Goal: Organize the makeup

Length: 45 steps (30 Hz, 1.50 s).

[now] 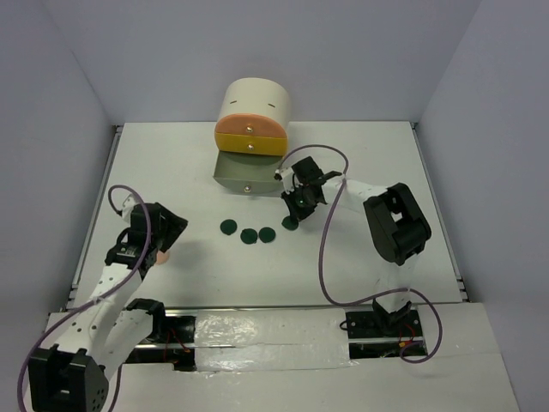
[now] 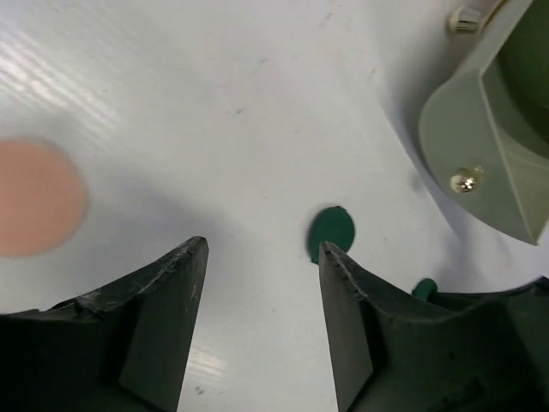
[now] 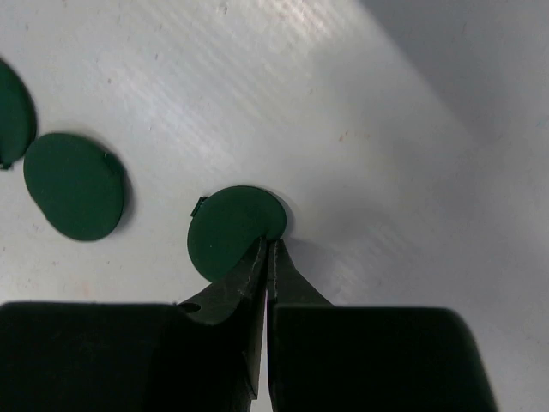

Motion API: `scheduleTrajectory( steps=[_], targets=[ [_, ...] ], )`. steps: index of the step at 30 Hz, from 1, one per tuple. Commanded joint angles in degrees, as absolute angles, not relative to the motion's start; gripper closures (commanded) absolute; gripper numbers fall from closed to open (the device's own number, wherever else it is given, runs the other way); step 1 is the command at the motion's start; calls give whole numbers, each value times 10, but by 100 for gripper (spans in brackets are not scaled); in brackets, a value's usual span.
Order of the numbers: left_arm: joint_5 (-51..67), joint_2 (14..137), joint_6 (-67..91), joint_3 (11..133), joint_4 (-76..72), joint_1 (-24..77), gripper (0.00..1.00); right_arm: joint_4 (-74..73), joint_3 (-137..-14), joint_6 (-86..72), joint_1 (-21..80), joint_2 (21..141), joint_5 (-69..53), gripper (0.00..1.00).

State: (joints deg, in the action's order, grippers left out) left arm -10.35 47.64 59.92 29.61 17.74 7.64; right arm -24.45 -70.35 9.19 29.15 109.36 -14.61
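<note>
Several dark green round discs of the makeup lie in a row on the white table: (image 1: 227, 227), (image 1: 250, 235), (image 1: 268, 233) and the rightmost disc (image 1: 290, 223). My right gripper (image 1: 296, 210) is down at that rightmost disc (image 3: 227, 227). In the right wrist view the right gripper (image 3: 268, 245) is shut, its tips pinching the disc's near edge. Two more discs (image 3: 73, 184) lie to its left in that view. A peach round puff (image 1: 161, 256) rests by my left gripper (image 1: 154, 245). In the left wrist view the left gripper (image 2: 262, 249) is open over bare table, and the puff (image 2: 34, 199) lies off to the left.
The cream drum-shaped cabinet (image 1: 253, 107) stands at the back centre, with an orange drawer (image 1: 249, 142) and a grey drawer (image 1: 249, 169) pulled out toward the discs. That grey drawer (image 2: 480, 137) shows at the right of the left wrist view. Walls enclose the table's sides and back.
</note>
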Motion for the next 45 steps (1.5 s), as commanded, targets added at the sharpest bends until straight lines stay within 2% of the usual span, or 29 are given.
scheduleTrajectory(
  steps=[1, 7, 12, 19, 27, 28, 29, 32, 33, 35, 37, 38, 40, 41, 45],
  targets=[
    [-129, 449, 616, 301, 259, 60, 32, -257, -657, 142, 295, 1049, -161, 96],
    [-149, 443, 618, 323, 330, 46, 26, -245, -634, 239, 297, 923, -249, 100],
    [-162, 438, 627, 335, 373, 39, 23, -240, -712, 259, 296, 895, -279, 100],
    [-183, 432, 656, 345, 425, 33, 18, -206, -885, 227, 307, 968, -246, 100],
    [-195, 432, 679, 348, 443, 30, 17, -192, -1002, 205, 316, 1109, -165, 99],
    [-196, 434, 681, 350, 444, 30, 17, -193, -1018, 203, 316, 1119, -162, 96],
    [-196, 439, 682, 352, 445, 29, 17, -196, -1021, 203, 316, 1126, -161, 86],
    [-197, 454, 684, 355, 445, 25, 18, -200, -1027, 207, 316, 1142, -163, 69],
    [-197, 460, 686, 359, 446, 24, 19, -202, -1025, 207, 316, 1140, -165, 58],
    [-194, 477, 686, 364, 445, 20, 21, -205, -1005, 217, 316, 1130, -177, 43],
    [-193, 496, 686, 366, 445, 18, 22, -200, -986, 224, 316, 1104, -185, 36],
    [-193, 504, 686, 370, 443, 17, 25, -204, -978, 234, 315, 1094, -202, 24],
    [-194, 525, 685, 375, 442, 14, 27, -212, -959, 257, 314, 1063, -221, 11],
    [-197, 533, 684, 382, 443, 12, 29, -217, -951, 264, 312, 1051, -254, 1],
    [-212, 576, 664, 402, 446, 5, 33, -230, -910, 264, 294, 999, -339, 0]
  ],
)
